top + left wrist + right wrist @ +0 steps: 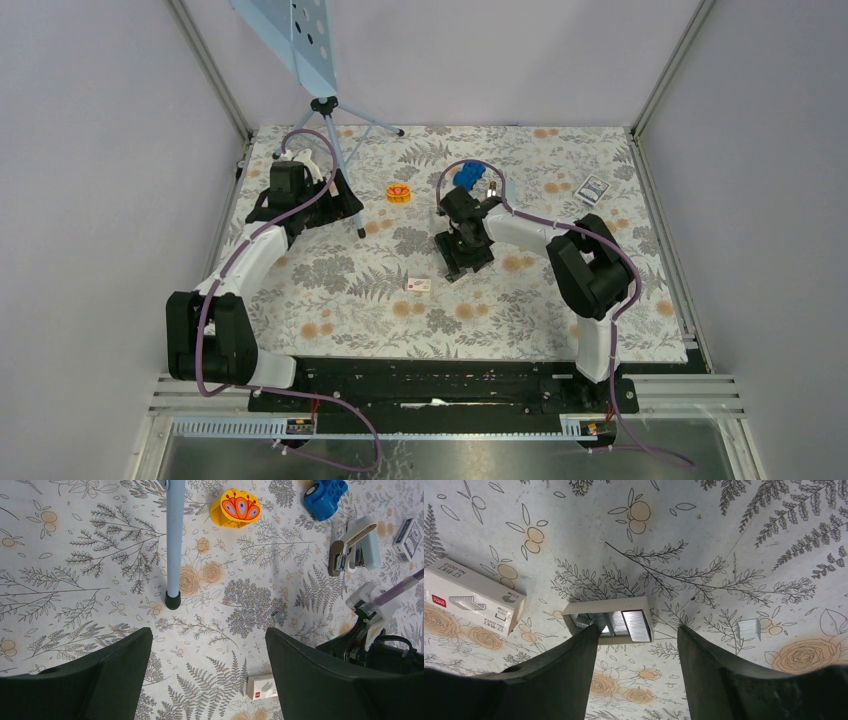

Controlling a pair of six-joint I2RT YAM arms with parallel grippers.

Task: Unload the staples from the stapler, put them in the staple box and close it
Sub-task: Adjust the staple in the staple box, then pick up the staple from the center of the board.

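Right gripper (638, 642) jaws apart above staple tray (574, 612); staples (749, 629) at 3 o'clock. Left gripper (208, 642) wide apart; stapler (356, 545) 2 o'clock.

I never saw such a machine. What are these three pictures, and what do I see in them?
These show a robot with two arms at a table. One picture looks down from above; the other two come from cameras on the wrists, so the dark shapes are each hand's fingers. The left hand and the right hand are open and hold nothing. On the table lie an opened stapler, a white box, a tray of staples, a short loose staple strip, a yellow toy and a blue toy.
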